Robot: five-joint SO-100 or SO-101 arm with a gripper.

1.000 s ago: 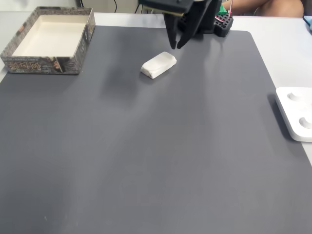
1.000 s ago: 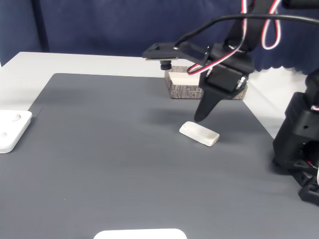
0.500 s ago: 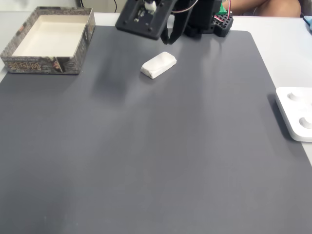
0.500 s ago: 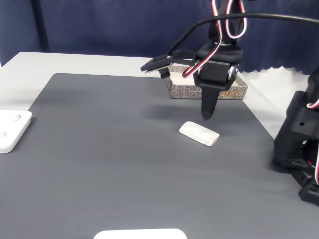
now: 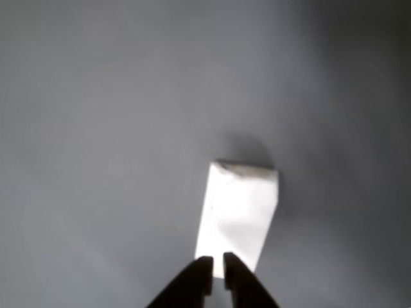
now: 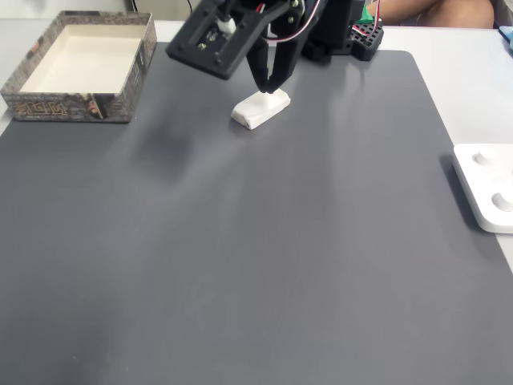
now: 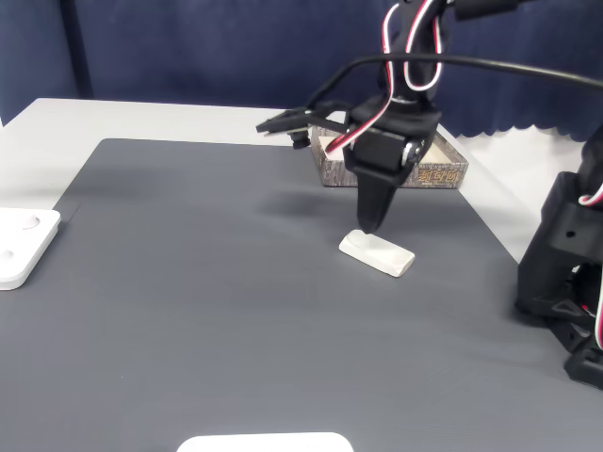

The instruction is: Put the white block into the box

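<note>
Gripper [image 6: 270, 88] now lower, over white block [image 6: 260, 108]

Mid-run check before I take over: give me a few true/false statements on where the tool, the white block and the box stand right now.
1. The white block lies on the dark mat, outside the box. True.
2. The tool has lifted the block off the mat. False: the block lies flat on the mat, with the tool's tips just above one end of it.
3. The tool's fingers are spread wide on either side of the block. False: in the other view the tips sit nearly together, with a thin gap.
4. The box is empty. True, as far as a fixed view shows its pale floor.
5. A white device lies at the mat's edge, well away from the block. True.
</note>
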